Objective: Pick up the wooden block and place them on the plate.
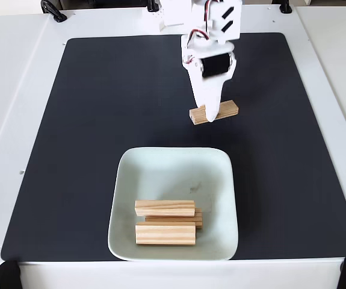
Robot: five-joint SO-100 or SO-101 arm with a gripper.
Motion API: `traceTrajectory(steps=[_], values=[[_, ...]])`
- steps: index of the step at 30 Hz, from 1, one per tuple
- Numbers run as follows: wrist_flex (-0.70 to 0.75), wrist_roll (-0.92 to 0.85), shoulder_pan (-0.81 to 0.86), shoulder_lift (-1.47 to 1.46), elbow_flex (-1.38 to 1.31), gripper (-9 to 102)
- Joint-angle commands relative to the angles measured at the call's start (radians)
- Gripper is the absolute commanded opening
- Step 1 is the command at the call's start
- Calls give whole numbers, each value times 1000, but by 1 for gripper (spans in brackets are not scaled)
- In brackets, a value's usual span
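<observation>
One wooden block (227,109) lies on the black mat behind the plate, slightly angled. My white gripper (210,114) points straight down over its middle, one finger in front of the block and the other hidden behind it, jaws closed against it. The block looks to be at mat level. The pale mint square plate (160,165) sits at the front centre of the mat. It holds three more wooden blocks: one toward the back (165,208), one at the front (165,234), and one (198,219) mostly covered between them.
The black mat (100,120) covers most of the white table (16,90). Black clamps sit at the table's front corners (7,274) and along the back edge. The arm's base stands at the back centre.
</observation>
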Motion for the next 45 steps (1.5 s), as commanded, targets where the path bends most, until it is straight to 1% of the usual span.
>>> traceTrajectory(steps=[1, 9, 12, 14, 17, 23, 27, 31, 37, 45], values=[[-21, 2, -25, 241, 112, 0], [-273, 3, -18, 701, 574, 0], [-304, 9, -6, 801, 641, 0], [-305, 60, 11, 799, 624, 0], [-298, 118, 46, 707, 514, 0], [-296, 206, 137, 331, 135, 0], [-295, 219, 201, 78, -110, 0], [-295, 218, 236, -110, -273, 0], [-295, 218, 241, -296, -466, 0], [-295, 215, 227, -391, -614, 0]])
